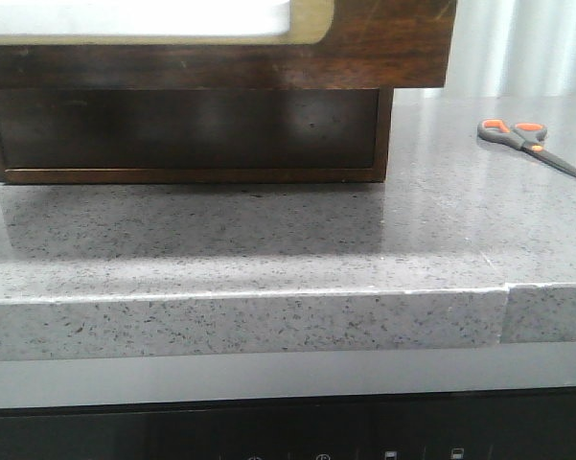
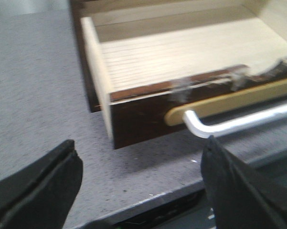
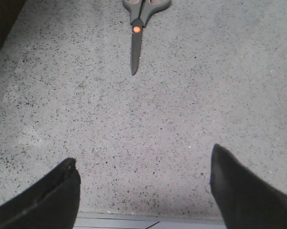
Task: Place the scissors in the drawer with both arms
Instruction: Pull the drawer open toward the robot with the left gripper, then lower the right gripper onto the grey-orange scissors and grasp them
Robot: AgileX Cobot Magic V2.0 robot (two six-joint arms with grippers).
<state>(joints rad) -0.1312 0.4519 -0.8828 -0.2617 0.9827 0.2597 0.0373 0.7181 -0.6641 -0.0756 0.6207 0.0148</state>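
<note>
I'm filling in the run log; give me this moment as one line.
scissors: flat on counter, untouched | drawer: open, inside bare | left gripper: open, near drawer front | right gripper: open, short of scissors

We can read no words, brands or numbers anywhere. On the dark panel [image 1: 288, 436] below the near edge of the counter we see four small pale symbols in a row, too small to make out.

Scissors [image 1: 529, 144] on countertop [image 1: 268, 230], right of drawer [image 1: 220, 57].
</note>
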